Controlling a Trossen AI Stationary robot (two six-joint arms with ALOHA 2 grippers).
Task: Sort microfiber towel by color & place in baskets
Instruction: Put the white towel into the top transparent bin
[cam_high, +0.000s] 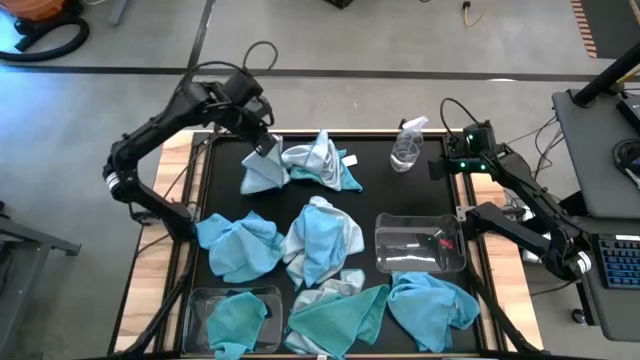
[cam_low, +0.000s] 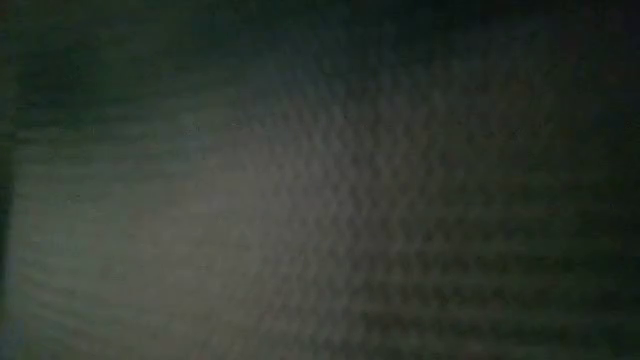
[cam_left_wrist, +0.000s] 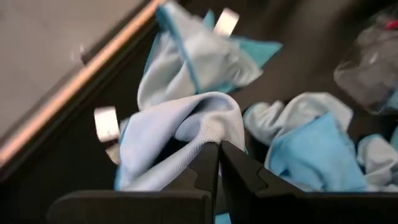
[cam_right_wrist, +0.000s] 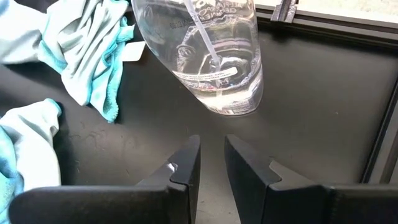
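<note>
The left hand (cam_left_wrist: 219, 163), its dark fingers pinched together on a fold of a soft pale whitish-blue microfiber towel (cam_high: 262, 172), sits near the black bench's (cam_high: 375, 195) far edge. Rumpled sky-blue and teal cloths (cam_high: 240, 246) crowd the middle between two clear rounded plastic baskets (cam_high: 420, 243). The right hand (cam_right_wrist: 211, 163) hangs slightly parted and empty just short of a clear spray bottle (cam_right_wrist: 214, 56).
</note>
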